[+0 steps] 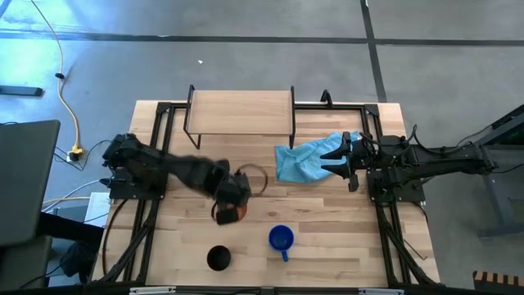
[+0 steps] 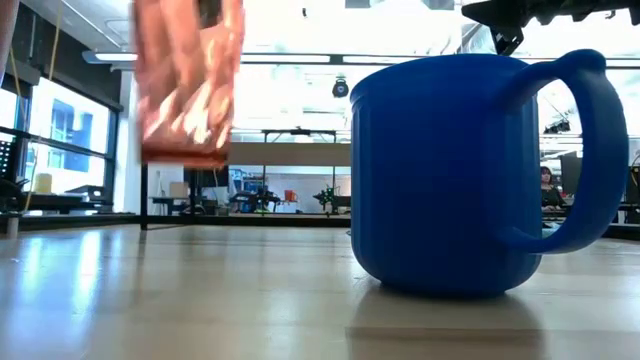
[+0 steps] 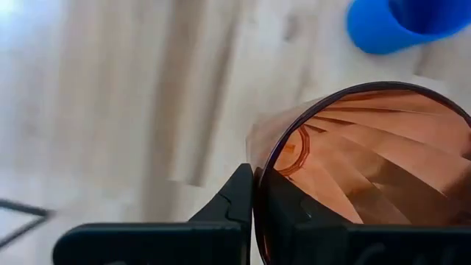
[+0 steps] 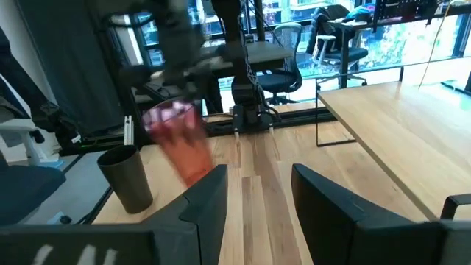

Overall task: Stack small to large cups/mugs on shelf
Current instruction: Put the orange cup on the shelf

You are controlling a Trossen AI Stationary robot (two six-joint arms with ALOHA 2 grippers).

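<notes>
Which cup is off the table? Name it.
The orange-red tumbler, gripped by the left end effector and lifted. The blue mug and black cup stand on the tabletop.

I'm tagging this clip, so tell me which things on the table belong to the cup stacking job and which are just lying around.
Part of the job:
- orange-red tumbler, lifted off the table in the left gripper
- black cup
- blue mug
- shelf, nothing on it yet

Just lying about:
- light-blue cloth, beside the waiting, open right gripper

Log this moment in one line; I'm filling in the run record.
left claw: holds orange tumbler above table | right claw: open, idle over blue cloth | blue mug, black cup: on table | shelf: bare
</notes>
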